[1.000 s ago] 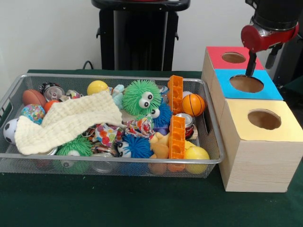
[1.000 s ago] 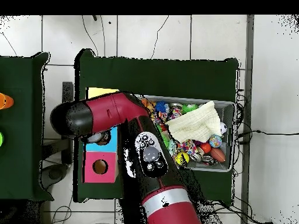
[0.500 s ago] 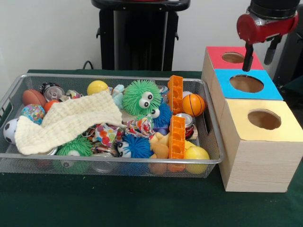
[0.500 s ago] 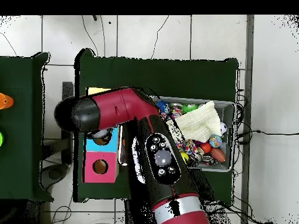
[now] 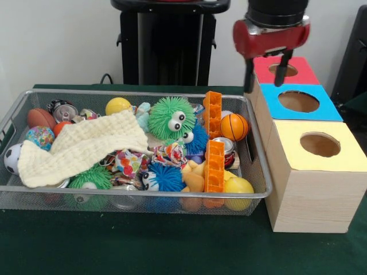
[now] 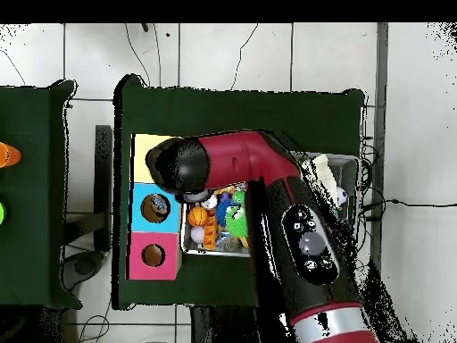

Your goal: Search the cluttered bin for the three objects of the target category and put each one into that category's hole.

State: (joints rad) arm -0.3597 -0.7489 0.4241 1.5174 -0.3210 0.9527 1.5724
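Bin fills the frame's left and centre on the green surface, heaped with toys, and my claw has swung away from the blue box's hole at right toward it, prongs apart, empty; drop looks done, hunting again. Three boxes, three holes, two orange blocks, one cloth

One wire mesh bin fills the left and centre of the front view. Three wooden boxes stand at right, each with one round hole: red-topped, blue-topped, yellow-topped. In the bin: two orange blocks, one cream cloth, two green furry toys, one mini basketball.
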